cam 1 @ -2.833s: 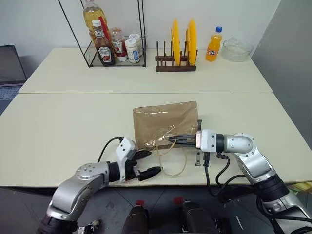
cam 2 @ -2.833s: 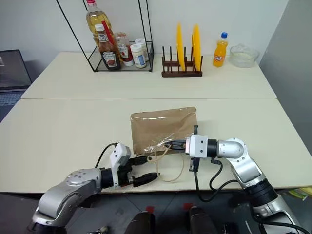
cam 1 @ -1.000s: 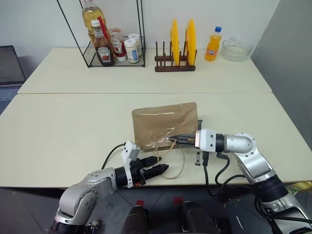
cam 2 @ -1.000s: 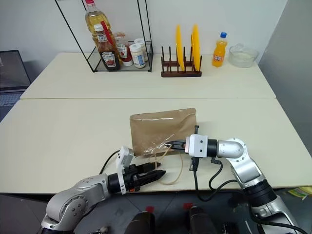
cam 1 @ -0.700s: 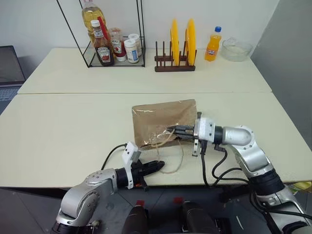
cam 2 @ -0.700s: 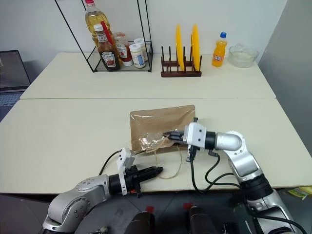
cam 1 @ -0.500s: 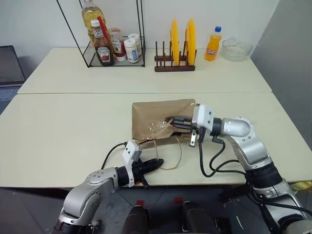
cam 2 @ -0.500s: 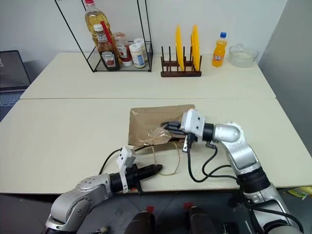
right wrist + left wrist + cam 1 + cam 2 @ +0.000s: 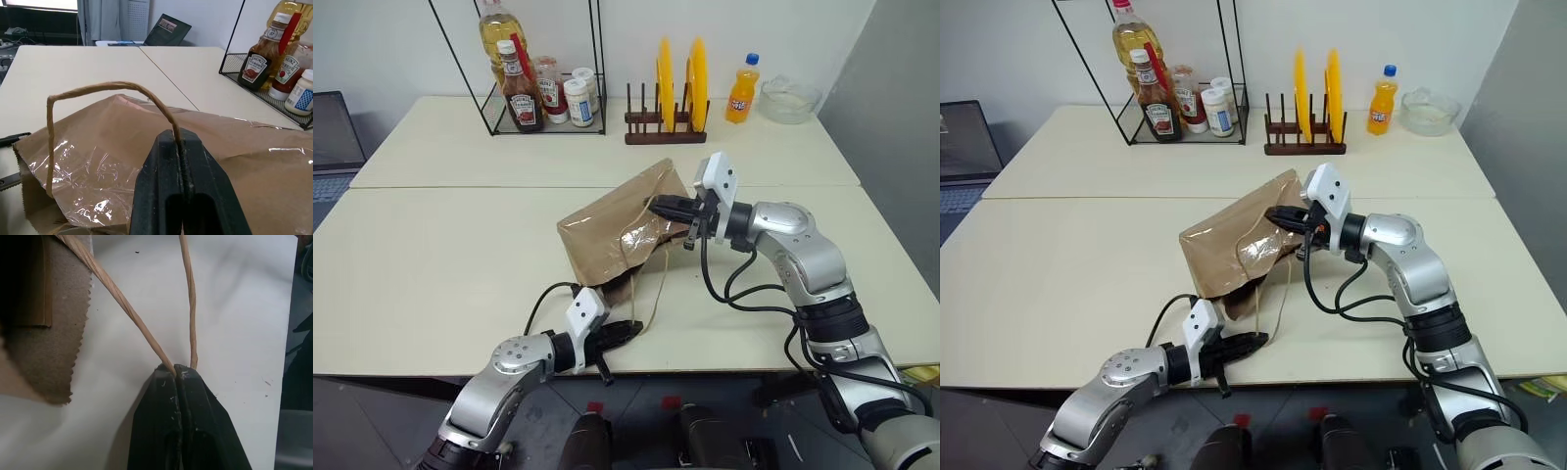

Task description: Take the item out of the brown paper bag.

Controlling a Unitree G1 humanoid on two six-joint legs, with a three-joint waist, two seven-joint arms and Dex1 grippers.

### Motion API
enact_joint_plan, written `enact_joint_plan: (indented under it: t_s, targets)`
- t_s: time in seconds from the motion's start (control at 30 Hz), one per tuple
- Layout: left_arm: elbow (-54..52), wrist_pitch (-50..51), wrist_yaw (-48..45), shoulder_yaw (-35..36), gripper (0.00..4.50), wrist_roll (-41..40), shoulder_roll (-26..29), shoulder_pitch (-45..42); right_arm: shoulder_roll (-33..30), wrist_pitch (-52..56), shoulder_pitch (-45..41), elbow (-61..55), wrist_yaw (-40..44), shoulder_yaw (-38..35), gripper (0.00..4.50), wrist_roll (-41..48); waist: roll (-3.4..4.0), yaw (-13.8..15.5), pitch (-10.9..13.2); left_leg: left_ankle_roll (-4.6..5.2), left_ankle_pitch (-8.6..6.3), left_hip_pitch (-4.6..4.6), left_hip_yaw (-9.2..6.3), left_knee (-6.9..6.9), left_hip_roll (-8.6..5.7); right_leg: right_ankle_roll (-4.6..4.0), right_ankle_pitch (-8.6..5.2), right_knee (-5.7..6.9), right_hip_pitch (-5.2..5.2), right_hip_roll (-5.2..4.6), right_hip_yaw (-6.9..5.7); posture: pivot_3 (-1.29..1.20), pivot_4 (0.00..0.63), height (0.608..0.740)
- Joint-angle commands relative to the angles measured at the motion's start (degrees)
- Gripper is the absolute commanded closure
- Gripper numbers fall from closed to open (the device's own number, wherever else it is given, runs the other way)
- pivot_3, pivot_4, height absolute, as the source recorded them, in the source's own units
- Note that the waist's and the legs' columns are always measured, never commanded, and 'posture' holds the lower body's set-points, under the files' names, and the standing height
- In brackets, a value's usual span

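Note:
The brown paper bag (image 9: pixel 612 230) is tilted up off the near table, its mouth facing me. My right gripper (image 9: pixel 658 205) is shut on the upper twisted-paper handle (image 9: pixel 98 89) and holds that side in the air. Near the table's front edge my left gripper (image 9: pixel 628 330) is shut on the lower handle (image 9: pixel 190 303), which runs taut from the bag's mouth. Clear plastic film (image 9: pixel 93 171) shows at the bag's opening. The item is hidden inside the bag.
On the far table stand a wire rack (image 9: pixel 543 93) with a ketchup bottle (image 9: pixel 254 58) and jars, a wooden rack with yellow plates (image 9: pixel 668 98), an orange soda bottle (image 9: pixel 741 88) and a glass bowl (image 9: pixel 788 98). A laptop (image 9: pixel 333 132) sits at far left.
My right gripper has risen and moved away from me with the upper handle, tipping the bag up off the table. My left gripper has shut on the lower handle.

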Motion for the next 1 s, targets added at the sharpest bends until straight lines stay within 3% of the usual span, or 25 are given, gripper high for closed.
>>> enact_joint_plan:
  t_s: [0.03, 0.57, 0.8, 1.0]
  targets:
    - [3.1, 0.7, -0.7, -1.5, 4.46, 2.4, 1.3, 2.3, -0.1, -0.6, -2.0, -2.0, -0.9, -2.5, 4.5, 0.7, 0.0, 0.0, 0.0, 0.0, 0.0, 0.0, 0.0, 0.0, 0.0, 0.0, 0.0, 0.0, 0.0, 0.0, 0.0, 0.0, 0.15, 0.74]
    - [3.1, -3.2, 0.8, 3.3, 4.46, 3.9, 4.2, 3.7, -3.2, 11.5, 5.1, -14.0, -2.3, -2.0, 4.5, 3.7, 0.01, -0.9, 0.0, 0.01, 0.0, 0.02, 0.0, -0.08, 0.08, 0.01, -0.01, 0.0, -0.04, 0.04, 0.01, 0.0, 0.15, 0.74]
    - [4.8, -3.9, 0.8, 4.1, 4.46, 4.1, 4.8, 2.2, -4.8, 25.6, 2.9, -18.5, -1.4, -3.6, 4.5, 11.9, 0.01, -1.1, 0.0, 0.01, 0.0, 0.04, -0.02, -0.08, 0.08, 0.18, -0.11, 0.01, -0.03, 0.06, 0.01, 0.0, 0.15, 0.74]
    - [5.3, -3.7, 0.7, 4.1, 4.46, 3.9, 5.0, 1.1, -5.8, 26.8, 1.9, -21.5, -0.4, -1.6, 4.5, 13.3, 0.01, -1.1, 0.0, 0.01, 0.0, 0.03, -0.03, -0.08, 0.08, 0.24, -0.15, 0.0, -0.04, 0.08, -0.01, 0.0, 0.15, 0.74]
